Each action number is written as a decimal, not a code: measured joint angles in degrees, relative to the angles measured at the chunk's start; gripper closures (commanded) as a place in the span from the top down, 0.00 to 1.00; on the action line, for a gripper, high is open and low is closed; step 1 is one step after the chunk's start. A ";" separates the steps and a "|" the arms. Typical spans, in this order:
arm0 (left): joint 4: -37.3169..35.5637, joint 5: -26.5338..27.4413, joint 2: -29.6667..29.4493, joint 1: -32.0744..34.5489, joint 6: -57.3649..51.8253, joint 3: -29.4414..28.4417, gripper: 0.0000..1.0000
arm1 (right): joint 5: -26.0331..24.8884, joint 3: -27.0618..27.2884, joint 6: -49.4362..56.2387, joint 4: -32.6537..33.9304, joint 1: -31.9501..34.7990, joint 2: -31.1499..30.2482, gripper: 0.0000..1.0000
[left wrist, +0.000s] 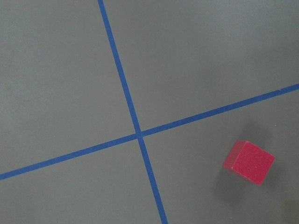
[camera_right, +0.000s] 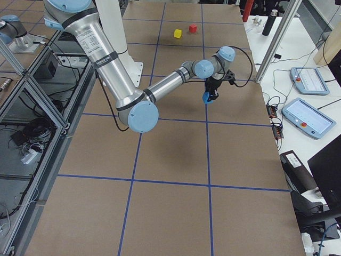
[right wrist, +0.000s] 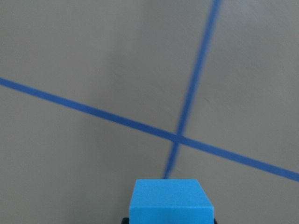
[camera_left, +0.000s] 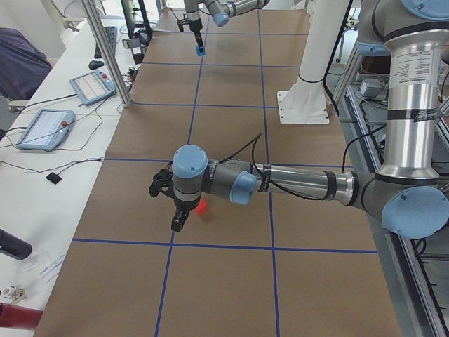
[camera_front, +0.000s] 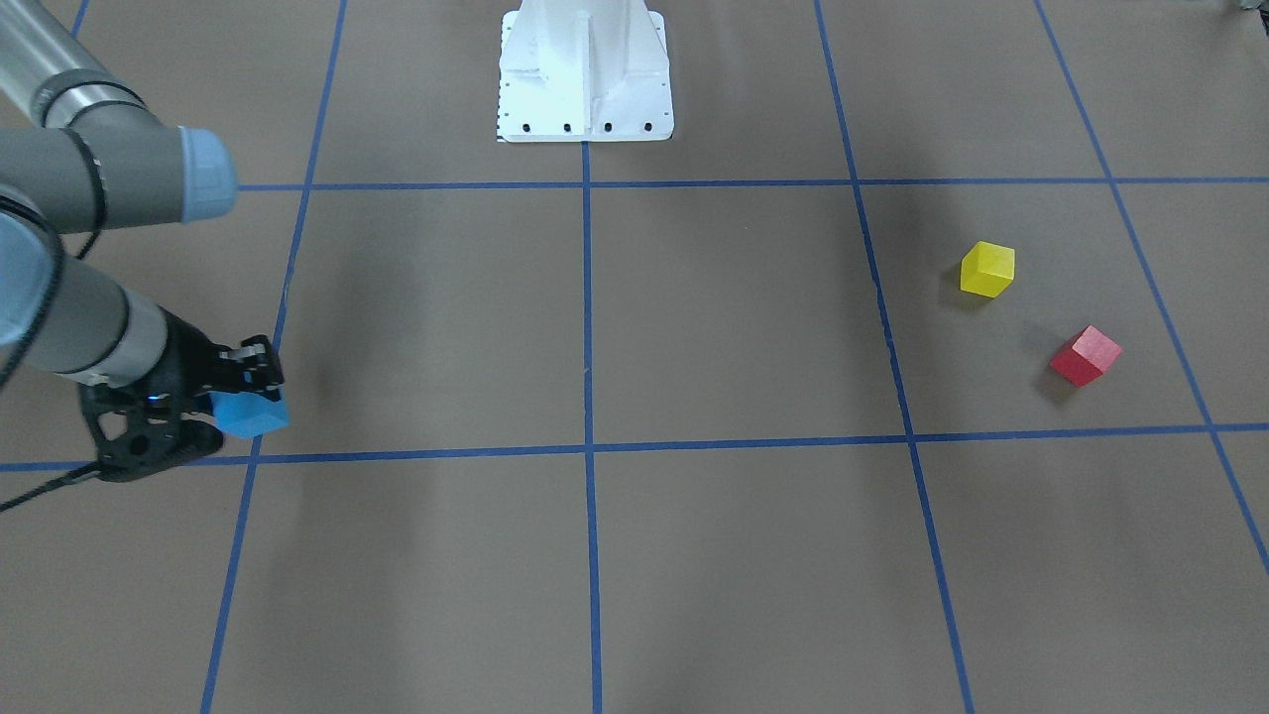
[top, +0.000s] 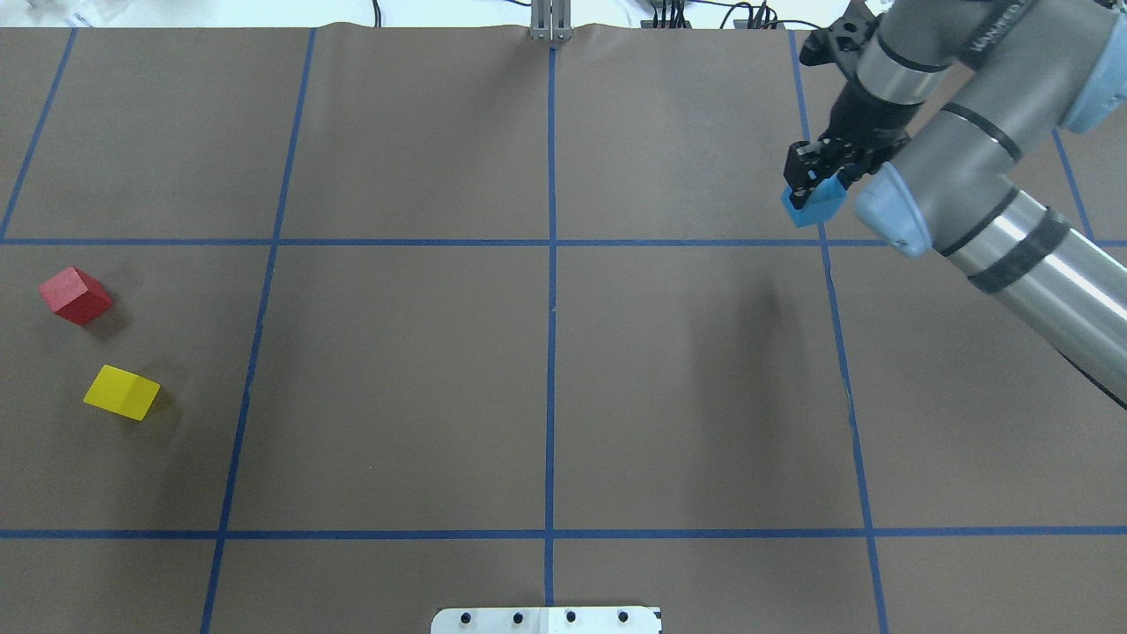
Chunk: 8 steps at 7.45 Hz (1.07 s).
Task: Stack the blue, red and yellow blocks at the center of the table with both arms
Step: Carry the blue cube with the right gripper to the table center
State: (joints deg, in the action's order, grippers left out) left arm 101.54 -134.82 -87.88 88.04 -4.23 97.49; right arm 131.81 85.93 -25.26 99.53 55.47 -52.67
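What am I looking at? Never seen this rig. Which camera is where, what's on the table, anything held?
Two robot arms share one table marked with a blue tape grid. These are six cameras at one instant: one faces the robot from across the table, one looks down from behind it, one sits at each table end, and one rides on each wrist.

The right gripper is shut on a blue block, apparently lifted off the table. The right wrist picture shows that block at its bottom edge. The red block and yellow block lie loose on the robot's left side. The left gripper hangs near the red block. It shows only in the left-end view, so I can't tell whether it's open. The left wrist camera looks down on the red block.
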 measured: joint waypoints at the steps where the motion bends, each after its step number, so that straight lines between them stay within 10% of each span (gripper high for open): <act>1: 0.01 0.00 -0.05 -0.21 0.03 0.03 1.00 | -1.19 -5.19 -4.75 0.94 -3.01 6.89 0.00; 4: -0.03 0.00 -0.09 -0.85 0.09 -0.09 1.00 | -4.51 -16.69 -21.90 -5.50 -11.86 18.44 0.00; 8: -0.11 0.14 -0.17 -1.88 0.18 -0.26 1.00 | -7.81 -19.24 -29.05 -9.39 -17.77 19.45 0.00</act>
State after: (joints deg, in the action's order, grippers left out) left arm 101.43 -134.69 -88.05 86.15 -4.05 97.24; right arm 124.00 66.70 -54.31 90.14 37.70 -33.22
